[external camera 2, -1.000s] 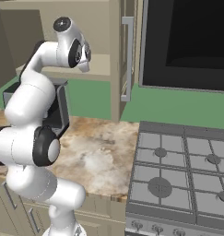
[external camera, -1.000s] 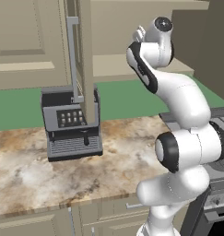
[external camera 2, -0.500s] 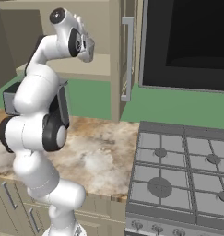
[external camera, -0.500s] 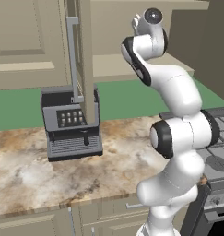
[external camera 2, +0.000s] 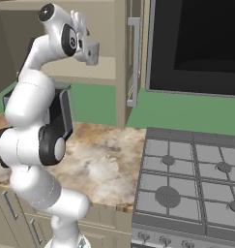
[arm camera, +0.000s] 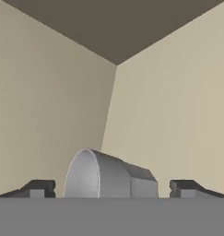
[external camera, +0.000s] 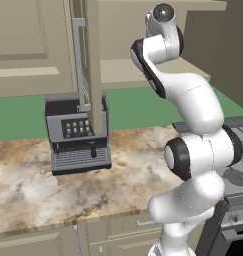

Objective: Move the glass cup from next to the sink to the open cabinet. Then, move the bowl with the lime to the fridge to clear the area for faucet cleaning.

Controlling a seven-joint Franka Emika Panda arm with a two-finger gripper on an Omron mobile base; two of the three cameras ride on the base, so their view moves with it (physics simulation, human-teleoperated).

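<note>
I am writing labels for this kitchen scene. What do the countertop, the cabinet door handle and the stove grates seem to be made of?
The countertop looks like polished marble or granite: mottled beige and brown veining. The cabinet door handle looks like brushed metal: a thin silver-grey bar. The stove grates look like matte cast iron or steel, though the grey rendering leaves this open.

Lighting: even, soft, rendered; no glare. Cabinet (arm camera: 168, 106) interior had a dim ceiling, walls paler on the right. Faint shadow lay under the coffee machine (external camera: 78, 132) on the counter (external camera: 38, 190). Sharpness: base views slightly soft, hand view clean. No edge distortion.
</note>
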